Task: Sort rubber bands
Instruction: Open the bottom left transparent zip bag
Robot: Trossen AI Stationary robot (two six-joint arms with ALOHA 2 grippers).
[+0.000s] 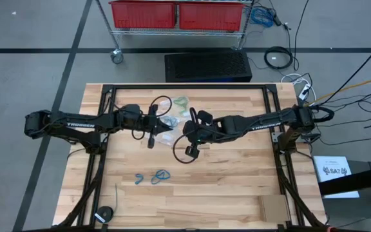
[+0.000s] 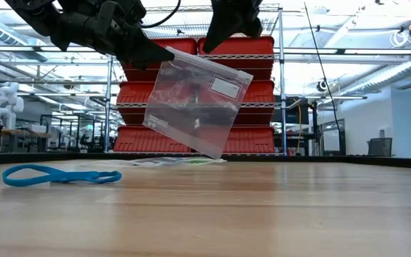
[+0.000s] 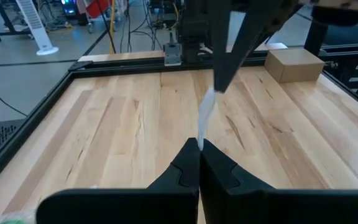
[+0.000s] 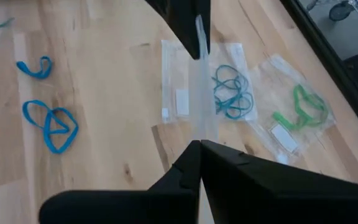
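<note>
I have both arms over the middle of the table [image 1: 237,187], and they hold one clear zip bag [image 2: 197,107] in the air between them. The left gripper [image 1: 161,127] is closed on one top corner of this bag, and the right gripper [image 1: 184,129] is closed on the middle of the top edge. In the low view the bag hangs tilted, its lower corner just above the wood, and it looks empty.

The bright blue rubber bands [image 1: 152,177] lie loose on the table, nearer to the front edge, well apart from both grippers. From above I see two pieces side by side, a small one and a bigger twisted one.

The right wrist view shows what the low view does not: under the hanging bag lie more bags flat on the wood. One holds the dark teal rubber bands [image 4: 232,90], and the next one holds the green rubber bands [image 4: 303,107]. The left wrist view gives only the edge of the held bag, pinched between its fingers [image 3: 188,171], and a cardboard box [image 3: 294,64] at the far side.
</note>
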